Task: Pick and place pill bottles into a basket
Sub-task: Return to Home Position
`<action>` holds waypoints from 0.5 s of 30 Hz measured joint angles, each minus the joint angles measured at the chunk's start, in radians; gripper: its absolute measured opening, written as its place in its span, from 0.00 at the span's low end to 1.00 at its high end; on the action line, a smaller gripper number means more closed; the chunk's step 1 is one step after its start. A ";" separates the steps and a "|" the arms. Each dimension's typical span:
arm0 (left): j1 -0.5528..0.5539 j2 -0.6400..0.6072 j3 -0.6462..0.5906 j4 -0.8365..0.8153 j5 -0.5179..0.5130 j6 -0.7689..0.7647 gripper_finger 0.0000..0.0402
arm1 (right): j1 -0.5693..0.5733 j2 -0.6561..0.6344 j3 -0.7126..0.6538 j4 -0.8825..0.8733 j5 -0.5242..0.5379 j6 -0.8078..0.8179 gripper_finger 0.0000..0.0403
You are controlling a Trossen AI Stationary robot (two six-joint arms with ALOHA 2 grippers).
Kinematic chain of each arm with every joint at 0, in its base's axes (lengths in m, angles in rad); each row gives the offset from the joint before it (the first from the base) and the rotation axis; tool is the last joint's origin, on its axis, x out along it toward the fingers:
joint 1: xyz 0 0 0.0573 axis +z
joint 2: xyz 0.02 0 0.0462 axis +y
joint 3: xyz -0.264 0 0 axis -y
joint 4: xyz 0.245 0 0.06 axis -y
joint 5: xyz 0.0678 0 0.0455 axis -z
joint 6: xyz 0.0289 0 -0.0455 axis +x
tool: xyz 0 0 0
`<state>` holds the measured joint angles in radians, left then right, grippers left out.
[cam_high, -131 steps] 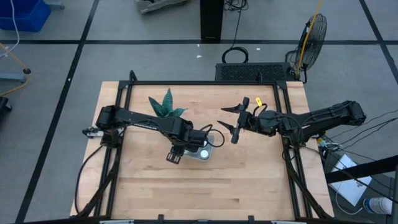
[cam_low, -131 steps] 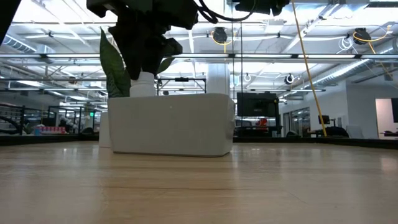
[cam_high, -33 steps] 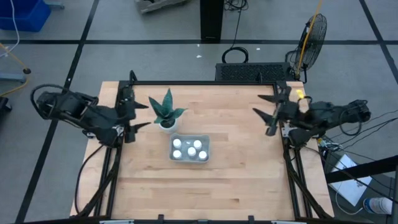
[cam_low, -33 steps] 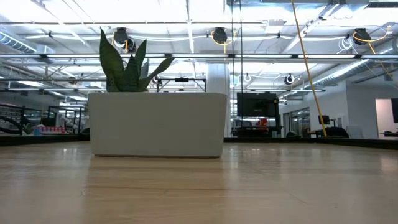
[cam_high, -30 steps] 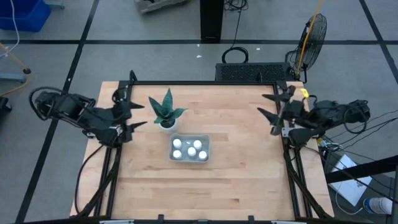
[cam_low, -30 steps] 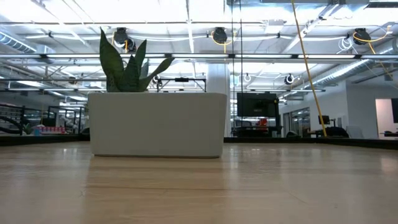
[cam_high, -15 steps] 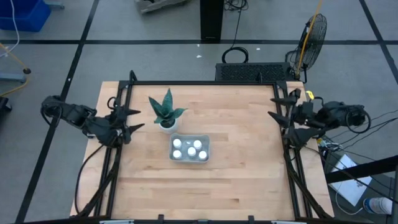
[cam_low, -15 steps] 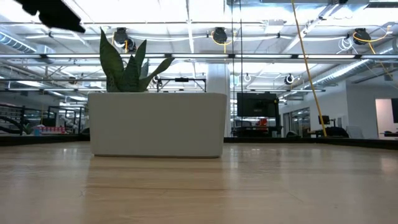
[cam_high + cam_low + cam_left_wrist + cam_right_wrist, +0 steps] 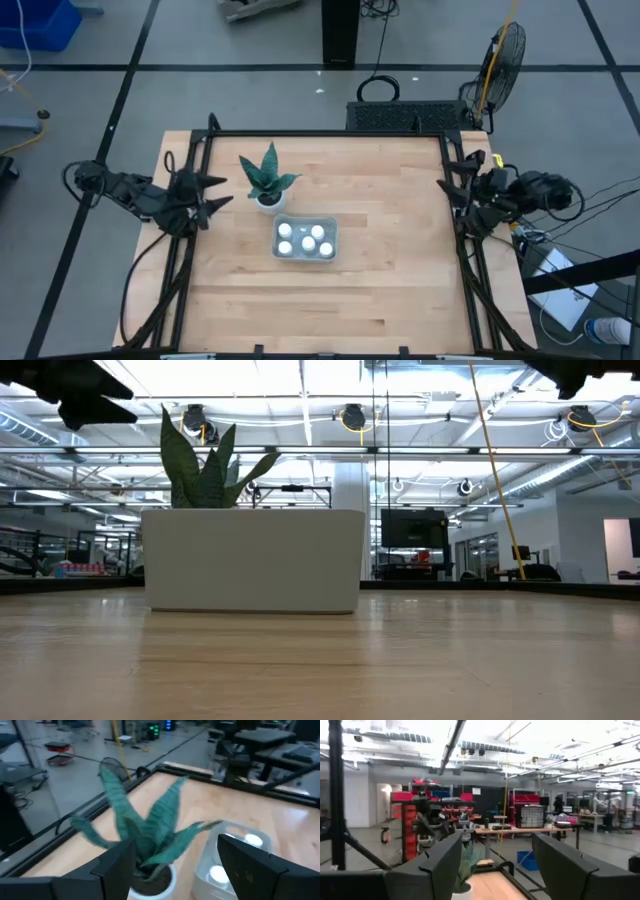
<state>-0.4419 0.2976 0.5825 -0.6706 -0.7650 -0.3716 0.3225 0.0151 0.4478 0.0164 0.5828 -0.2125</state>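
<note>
The basket (image 9: 305,239), a shallow pale tray, rests flat on the wooden table near its middle, and several white pill bottles (image 9: 304,238) stand inside it. The left wrist view shows the basket (image 9: 235,851) with bottles (image 9: 252,840) beyond the plant. In the low view the basket (image 9: 250,560) hides the bottles behind its wall. My left gripper (image 9: 222,191) hovers open at the table's left edge, pointing toward the basket. My right gripper (image 9: 447,178) hovers open at the right edge. Neither has anything between its fingers.
A white pot with a green spiky plant (image 9: 267,180) stands just behind the basket's left end, close in front of my left gripper (image 9: 175,875). A black frame rail (image 9: 325,134) runs around the table. Bare wood (image 9: 390,250) lies right of the basket.
My right gripper has drawn back toward the table's right edge, and my left arm has folded back at the left edge. Both show at the top of the low view. Basket and bottles have shifted a little.
</note>
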 joint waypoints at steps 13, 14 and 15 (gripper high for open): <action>0.000 -0.019 -0.272 0.292 0.206 0.127 0.71 | 0.000 -0.013 -0.050 -0.134 -0.009 0.053 0.58; 0.000 -0.021 -0.284 0.310 0.239 0.136 0.71 | 0.000 -0.013 -0.050 -0.150 -0.018 0.062 0.58; 0.000 -0.022 -0.291 0.329 0.273 0.151 0.71 | 0.000 -0.013 -0.050 -0.163 -0.039 0.072 0.58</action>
<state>-0.4419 0.2760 0.2915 -0.3418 -0.4923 -0.2205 0.3225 0.0021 0.3973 -0.1469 0.5437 -0.1404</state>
